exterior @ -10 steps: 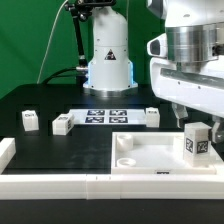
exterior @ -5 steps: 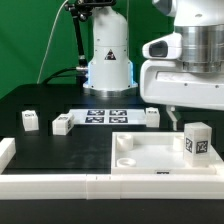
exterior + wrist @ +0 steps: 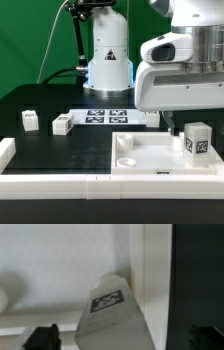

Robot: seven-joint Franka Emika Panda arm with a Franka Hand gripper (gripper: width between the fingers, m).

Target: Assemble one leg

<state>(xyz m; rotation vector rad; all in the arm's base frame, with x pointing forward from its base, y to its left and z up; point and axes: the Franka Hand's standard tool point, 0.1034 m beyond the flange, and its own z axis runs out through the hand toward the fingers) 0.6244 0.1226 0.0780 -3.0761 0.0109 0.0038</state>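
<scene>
Nearest the exterior camera runs a low white rail [image 3: 60, 186] along the table's front edge. Just behind it lies the large flat white panel [image 3: 150, 160], with a round socket [image 3: 125, 143] near its corner on the exterior view's left. On the panel's corner at the exterior view's right stands the leg [image 3: 197, 141], upright, its black-and-white tag facing the camera. Nothing sits between me and that leg.

Further back, on the black table [image 3: 40, 105], three more small white blocks are spread out: one [image 3: 30, 120] at the exterior view's left, a second [image 3: 63, 124] near it, and a third [image 3: 150, 117] partly behind my housing. The marker board [image 3: 105, 115] lies flat between them, and the arm's white base [image 3: 108, 55] rises behind it, before a green backdrop [image 3: 35, 40].

My wrist camera shows what the outside view cannot: the leg [image 3: 110, 317] from above, its tag turned up toward the lens, the panel's raised wall [image 3: 155, 274] beside it. My two dark fingertips [image 3: 42, 337] sit apart, one on either side of the leg, gripping nothing (the gripper [image 3: 122, 338] is spread wide).

From outside, my bulky white wrist [image 3: 185, 65] hangs above and just behind the leg, fingers pointing down
</scene>
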